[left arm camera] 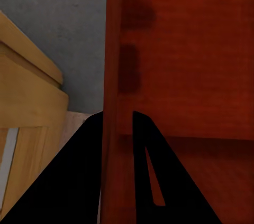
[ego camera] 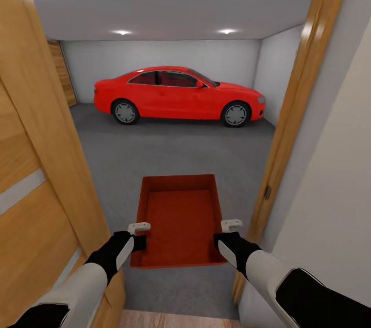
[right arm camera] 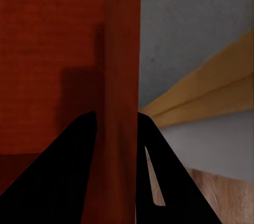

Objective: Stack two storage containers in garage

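I hold one orange-red storage container (ego camera: 180, 214) level in front of me, in the doorway to the garage. My left gripper (ego camera: 138, 242) is shut on its left wall, and my right gripper (ego camera: 222, 241) is shut on its right wall. In the left wrist view the black fingers (left arm camera: 153, 171) straddle the container's wall (left arm camera: 114, 76). The right wrist view shows the same with its fingers (right arm camera: 74, 166) on either side of the wall (right arm camera: 121, 65). The bin is empty. Beyond it lies the garage's dark grey concrete floor (ego camera: 170, 152).
A wooden door (ego camera: 31, 163) stands open close on my left. The wooden door frame (ego camera: 293, 111) and a pale wall (ego camera: 335, 189) are close on my right. A red car (ego camera: 178, 95) is parked across the far end of the garage.
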You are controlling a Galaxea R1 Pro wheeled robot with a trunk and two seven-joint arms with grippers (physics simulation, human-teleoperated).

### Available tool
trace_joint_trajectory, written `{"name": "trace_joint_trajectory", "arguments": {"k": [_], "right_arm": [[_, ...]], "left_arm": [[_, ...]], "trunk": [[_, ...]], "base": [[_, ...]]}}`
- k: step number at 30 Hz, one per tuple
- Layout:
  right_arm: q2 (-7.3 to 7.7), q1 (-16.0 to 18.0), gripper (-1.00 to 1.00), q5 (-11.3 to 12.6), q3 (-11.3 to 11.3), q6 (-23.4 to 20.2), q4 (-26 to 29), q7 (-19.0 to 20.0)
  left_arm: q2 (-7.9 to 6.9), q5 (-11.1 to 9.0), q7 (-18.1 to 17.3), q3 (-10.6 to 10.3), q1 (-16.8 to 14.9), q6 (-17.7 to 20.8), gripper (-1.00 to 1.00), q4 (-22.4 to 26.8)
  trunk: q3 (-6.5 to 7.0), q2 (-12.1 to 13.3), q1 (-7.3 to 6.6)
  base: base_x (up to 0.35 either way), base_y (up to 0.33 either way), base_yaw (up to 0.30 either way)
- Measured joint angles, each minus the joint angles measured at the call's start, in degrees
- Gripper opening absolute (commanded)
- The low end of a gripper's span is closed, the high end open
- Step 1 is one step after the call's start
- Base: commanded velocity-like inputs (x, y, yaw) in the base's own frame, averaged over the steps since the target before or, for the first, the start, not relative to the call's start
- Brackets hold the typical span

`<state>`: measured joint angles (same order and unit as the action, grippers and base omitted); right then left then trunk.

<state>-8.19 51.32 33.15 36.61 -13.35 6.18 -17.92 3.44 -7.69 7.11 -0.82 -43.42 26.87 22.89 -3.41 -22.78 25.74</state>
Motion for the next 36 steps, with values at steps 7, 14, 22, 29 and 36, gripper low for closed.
{"name": "trace_joint_trajectory", "arguments": {"k": [7, 14, 22, 29, 36], "right_arm": [[0.00, 0.00, -1.00, -0.02, -0.01, 0.00, 0.02, -0.01], [0.03, 0.00, -1.00, 0.03, 0.03, 0.00, 0.08, -0.02], [0.01, 0.00, -1.00, -0.02, -0.01, 0.00, 0.04, -0.02], [0.00, 0.00, -1.00, 0.06, 0.03, 0.01, -0.02, 0.01], [-0.04, 0.00, -1.00, -0.06, -0.08, -0.01, -0.01, -0.01]], "left_arm": [[-0.01, -0.02, 0.00, -0.01, 0.00, -0.01, -1.00, 0.02], [0.00, -0.08, 0.04, -0.04, -0.01, -0.02, -1.00, 0.03], [-0.01, -0.04, 0.01, -0.01, -0.01, -0.02, -1.00, 0.01], [0.01, 0.09, -0.01, 0.05, 0.00, 0.04, -1.00, 0.01], [-0.04, 0.00, -0.03, -0.02, 0.00, 0.07, -1.00, 0.04]], "trunk": [[0.00, 0.00, 0.01], [0.00, 0.00, 0.01], [0.00, 0.00, 0.01], [0.00, 0.01, 0.01], [0.00, 0.00, 0.01]], "base": [[0.045, 0.018, 0.000], [0.001, 0.000, -0.068], [0.000, 0.000, -0.142], [0.008, 0.041, -0.024], [0.080, 0.199, 0.000]]}}
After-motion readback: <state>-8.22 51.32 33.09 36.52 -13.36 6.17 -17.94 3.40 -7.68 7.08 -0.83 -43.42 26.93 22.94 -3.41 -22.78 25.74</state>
